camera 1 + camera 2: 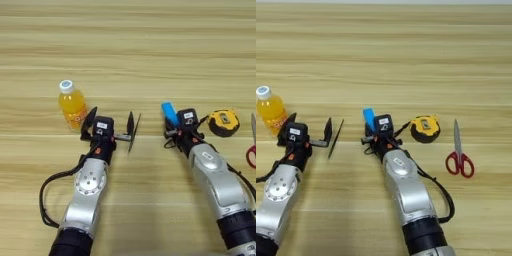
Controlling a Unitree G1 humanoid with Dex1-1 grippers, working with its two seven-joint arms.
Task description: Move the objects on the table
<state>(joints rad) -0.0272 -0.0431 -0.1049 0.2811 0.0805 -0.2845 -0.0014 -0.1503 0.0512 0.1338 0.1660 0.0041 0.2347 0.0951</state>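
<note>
The table (150, 45) is the biggest thing here, pale wood with the plank grain running side to side, bare across its far half. Both silver arms reach up from the near edge.

The right arm, the bulkier one from here, slants in from the lower right, and its gripper (172, 121) sits at the blue bar (169, 113). The bar sticks out past the black head, tilted up and to the left; it looks pinched there, though I cannot tell for sure how the fingers stand, since the head hides them.

The left arm comes up from the lower left. Its gripper (111, 125) is spread wide, one black finger near the bottle (72, 106), the other out to the right, just beside the stick (134, 131).

The bottle stands upright on the left, orange juice with a white cap, just beyond the left gripper's outer finger. The scissors (458, 150), red-handled, lie on the right with blades pointing away. The tape (223, 122), yellow and black, lies between the right gripper and the scissors. The stick, thin and dark, lies slanted on the wood.
</note>
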